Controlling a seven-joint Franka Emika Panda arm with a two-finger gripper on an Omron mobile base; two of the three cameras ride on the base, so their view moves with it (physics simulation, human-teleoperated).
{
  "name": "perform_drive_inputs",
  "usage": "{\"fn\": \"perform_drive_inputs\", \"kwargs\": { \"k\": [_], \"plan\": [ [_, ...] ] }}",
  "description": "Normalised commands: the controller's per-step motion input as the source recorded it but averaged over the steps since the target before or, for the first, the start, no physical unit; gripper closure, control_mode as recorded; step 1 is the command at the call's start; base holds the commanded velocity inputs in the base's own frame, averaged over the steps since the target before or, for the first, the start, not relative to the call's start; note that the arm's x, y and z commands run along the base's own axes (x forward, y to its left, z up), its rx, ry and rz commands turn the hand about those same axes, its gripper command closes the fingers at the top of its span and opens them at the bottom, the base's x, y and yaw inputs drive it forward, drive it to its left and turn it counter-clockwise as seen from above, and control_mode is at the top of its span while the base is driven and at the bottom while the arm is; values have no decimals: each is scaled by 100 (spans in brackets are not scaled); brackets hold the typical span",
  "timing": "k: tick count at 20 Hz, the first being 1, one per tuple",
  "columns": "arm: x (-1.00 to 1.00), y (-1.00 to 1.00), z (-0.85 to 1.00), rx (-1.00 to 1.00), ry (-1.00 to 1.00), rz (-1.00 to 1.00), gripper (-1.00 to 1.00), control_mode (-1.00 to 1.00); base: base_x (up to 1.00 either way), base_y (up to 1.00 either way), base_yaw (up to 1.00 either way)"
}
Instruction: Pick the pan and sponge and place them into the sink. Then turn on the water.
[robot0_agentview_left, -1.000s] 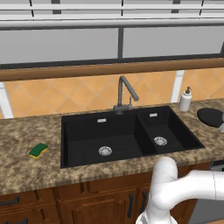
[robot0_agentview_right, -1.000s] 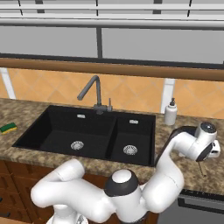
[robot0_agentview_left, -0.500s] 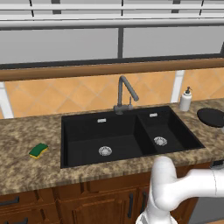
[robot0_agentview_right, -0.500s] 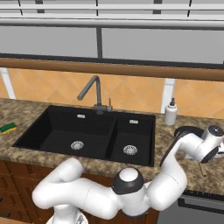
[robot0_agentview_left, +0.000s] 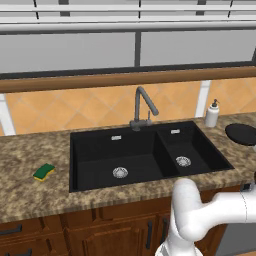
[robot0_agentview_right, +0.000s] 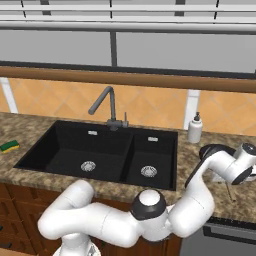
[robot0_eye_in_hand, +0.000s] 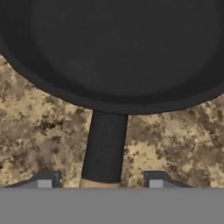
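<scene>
The pan (robot0_eye_in_hand: 113, 48) sits on the granite counter (robot0_eye_in_hand: 39, 127) right of the sink (robot0_agentview_left: 145, 155), its handle running straight back toward my wrist camera, tan tip nearest; my gripper (robot0_eye_in_hand: 99, 181) is spread, holding nothing, a fingertip on either side of that tip, seemingly not touching it, though they barely show; the sponge (robot0_agentview_left: 44, 172) lies left of the sink.
</scene>
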Motion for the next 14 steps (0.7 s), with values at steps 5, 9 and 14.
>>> {"fn": "perform_drive_inputs", "kwargs": {
  "k": [5, 9, 14],
  "plan": [
    [-35, 48, -65, 0, -20, 0, 100, -100, 0, 0, 0],
    [-53, 86, -13, 0, -16, -1, 100, -100, 0, 0, 0],
    [-51, 95, 80, 0, -13, 1, 100, -100, 0, 0, 0]
  ]
}}
